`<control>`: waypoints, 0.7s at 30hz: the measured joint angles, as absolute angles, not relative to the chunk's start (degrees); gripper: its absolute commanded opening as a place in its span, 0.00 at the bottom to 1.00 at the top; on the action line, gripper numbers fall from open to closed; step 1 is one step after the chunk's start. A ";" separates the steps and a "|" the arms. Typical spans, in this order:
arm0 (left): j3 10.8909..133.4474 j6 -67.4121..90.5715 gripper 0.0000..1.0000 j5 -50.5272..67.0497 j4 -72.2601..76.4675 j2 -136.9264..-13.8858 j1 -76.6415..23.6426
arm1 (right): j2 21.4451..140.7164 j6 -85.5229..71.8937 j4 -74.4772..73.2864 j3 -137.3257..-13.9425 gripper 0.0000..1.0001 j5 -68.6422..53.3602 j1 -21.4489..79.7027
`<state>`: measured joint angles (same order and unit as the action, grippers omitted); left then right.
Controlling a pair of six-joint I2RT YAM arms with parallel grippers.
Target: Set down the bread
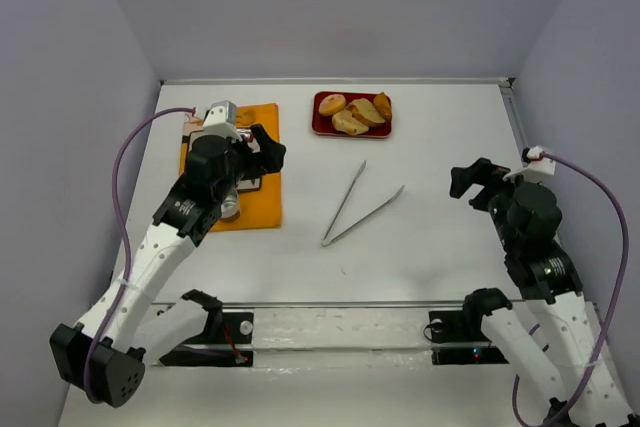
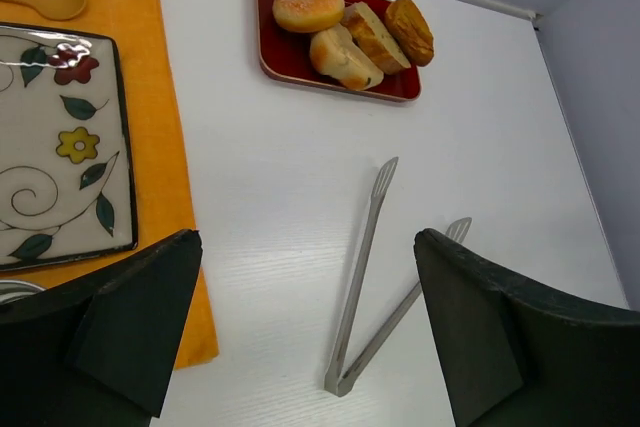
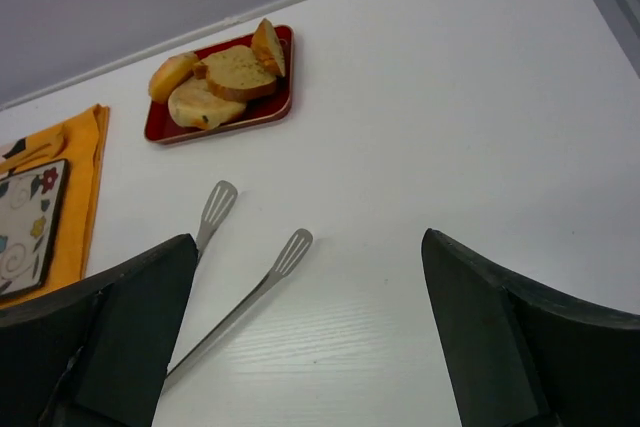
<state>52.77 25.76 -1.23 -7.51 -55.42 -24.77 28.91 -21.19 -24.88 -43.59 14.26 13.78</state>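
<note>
Closest to the lens, the left fingers [image 2: 140, 327] stand spread wide with nothing between them, hovering above the orange mat [image 2: 165, 97]. On the mat sits a bare flowered plate [image 2: 60, 147], presumably laid out as the landing spot. In the middle of the bench [image 1: 430, 147] the tongs [image 2: 360, 277] lie splayed open, within reach of either arm. Beyond them the bread [image 2: 345, 57] sits piled on the red tray [image 2: 385, 90], not yet moved. The right fingers [image 3: 120, 337] gape equally wide, empty, aimed towards tongs and tray.

Both arms lean forward, the left gripper [image 1: 266, 151] and the right gripper [image 1: 466, 180] hovering with jaws spread wide.
</note>
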 measured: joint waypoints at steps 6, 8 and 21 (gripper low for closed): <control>50.52 23.73 0.99 -2.59 -5.13 -53.74 -24.77 | 33.78 -20.80 -26.15 -45.15 1.00 15.94 13.78; 50.52 22.61 0.99 -1.76 -4.21 -54.83 -24.77 | 35.00 -20.80 -26.39 -46.04 1.00 16.23 13.78; 49.95 -0.08 0.99 18.20 1.52 -75.75 -31.97 | 38.79 -18.20 -26.65 -46.89 1.00 15.66 13.78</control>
